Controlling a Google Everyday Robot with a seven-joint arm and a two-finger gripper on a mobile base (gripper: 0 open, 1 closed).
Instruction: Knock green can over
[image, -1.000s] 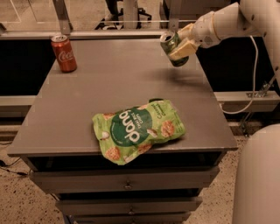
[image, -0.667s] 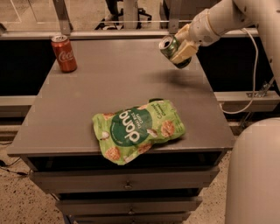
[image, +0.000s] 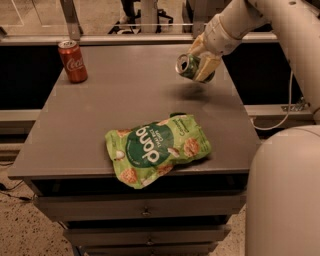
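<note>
The green can (image: 189, 66) is tilted on its side, silver top facing left, held above the back right of the grey table (image: 125, 105). My gripper (image: 200, 64) is shut on the green can, its pale fingers (image: 207, 67) wrapped around the can's body. The arm reaches in from the upper right. A shadow lies on the table under the can.
A red Coca-Cola can (image: 73, 61) stands upright at the table's back left corner. A flat green snack bag (image: 156, 148) lies at the front middle, overhanging the front edge. Drawers sit below the tabletop. The robot's white body (image: 285, 195) fills the lower right.
The gripper with the tilted green can has moved a little to the left and slightly lower over the table. The red can and snack bag have not moved.
</note>
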